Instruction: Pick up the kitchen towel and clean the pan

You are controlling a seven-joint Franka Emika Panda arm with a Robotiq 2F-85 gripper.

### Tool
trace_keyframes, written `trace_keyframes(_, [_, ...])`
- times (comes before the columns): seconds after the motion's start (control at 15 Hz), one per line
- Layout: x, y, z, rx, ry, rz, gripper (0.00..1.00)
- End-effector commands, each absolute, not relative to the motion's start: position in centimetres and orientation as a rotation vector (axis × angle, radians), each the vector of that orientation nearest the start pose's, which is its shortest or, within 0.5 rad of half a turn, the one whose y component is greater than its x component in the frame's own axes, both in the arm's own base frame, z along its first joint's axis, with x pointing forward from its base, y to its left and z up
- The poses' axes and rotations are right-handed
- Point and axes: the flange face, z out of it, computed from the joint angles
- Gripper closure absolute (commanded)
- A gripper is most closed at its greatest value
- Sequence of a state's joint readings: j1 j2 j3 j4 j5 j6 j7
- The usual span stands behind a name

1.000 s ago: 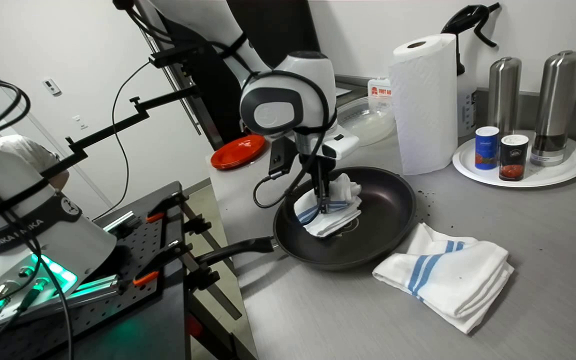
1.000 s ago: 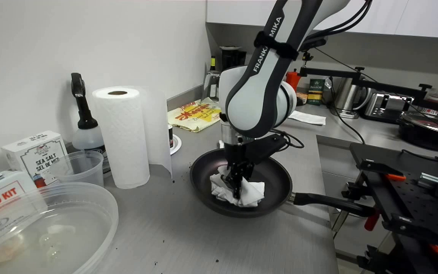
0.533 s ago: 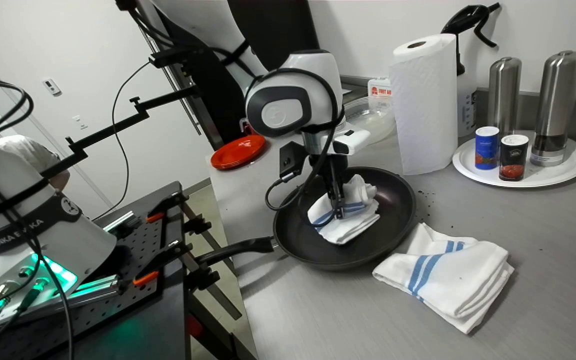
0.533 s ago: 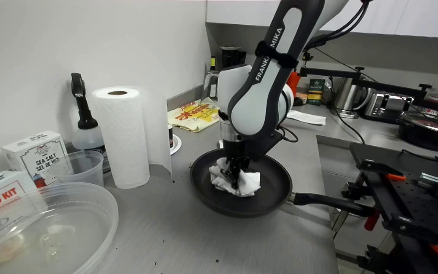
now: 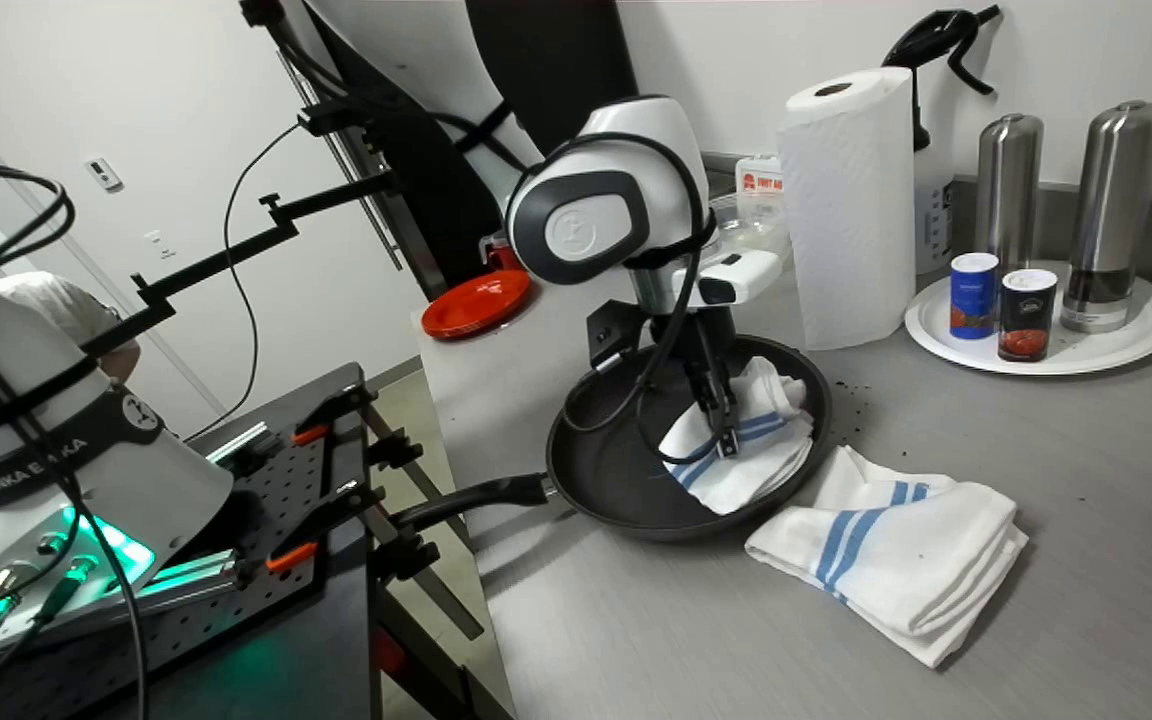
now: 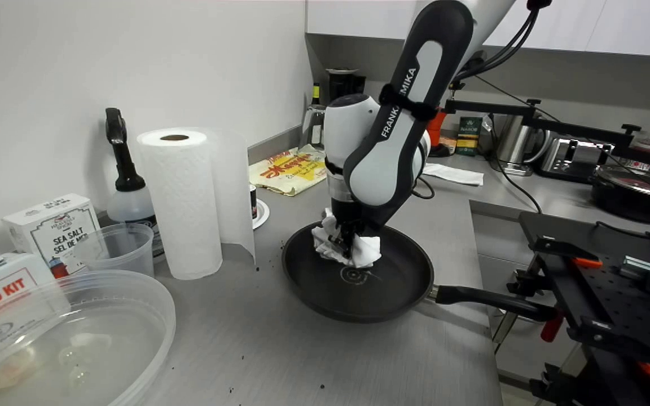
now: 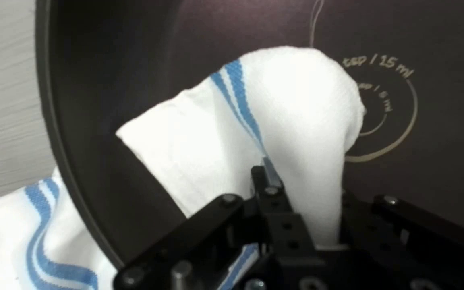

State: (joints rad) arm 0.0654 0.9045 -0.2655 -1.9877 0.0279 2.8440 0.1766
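The dark frying pan [image 5: 601,490] sits on the grey counter, its handle pointing over the counter's edge. It also shows in an exterior view [image 6: 398,287] and the wrist view [image 7: 441,177]. A white kitchen towel with blue stripes [image 5: 776,460] is bunched inside the pan, near the rim opposite the handle. It shows in an exterior view [image 6: 367,252] too. My gripper [image 5: 726,440] points down into the pan, shut on this towel. In the wrist view, towel cloth [image 7: 296,92] fills the gap between the fingers [image 7: 272,189]; the right fingertip is partly hidden by it.
A second folded striped towel [image 5: 921,570] lies beside the pan. A paper towel roll [image 5: 848,215], a white plate with shakers and mills [image 5: 1151,330], and a red plate [image 5: 476,303] stand around it. A clear tub [image 6: 156,338] is in an exterior view. Dark crumbs dot the counter.
My gripper and the held towel have slid across the pan, from its middle towards the rim near the second towel. The wrist has tilted a little. The pan has stayed in place.
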Motion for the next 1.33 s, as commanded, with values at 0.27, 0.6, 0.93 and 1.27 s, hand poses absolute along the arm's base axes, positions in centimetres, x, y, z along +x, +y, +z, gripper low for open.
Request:
trace_keyframes(0.27, [57.0, -15.0, 1.9, -3.49, 0.41, -0.22, 0.96])
trace_keyframes(0.6, [57.1, -13.8, 4.3, -3.476, 0.397, -0.23, 0.96])
trace_keyframes(0.93, [58.2, -11.5, 11.2, -3.432, 0.362, -0.314, 0.96])
trace_keyframes(1.27, [57.6, -8.7, 19.5, -3.387, 0.315, -0.28, 0.96])
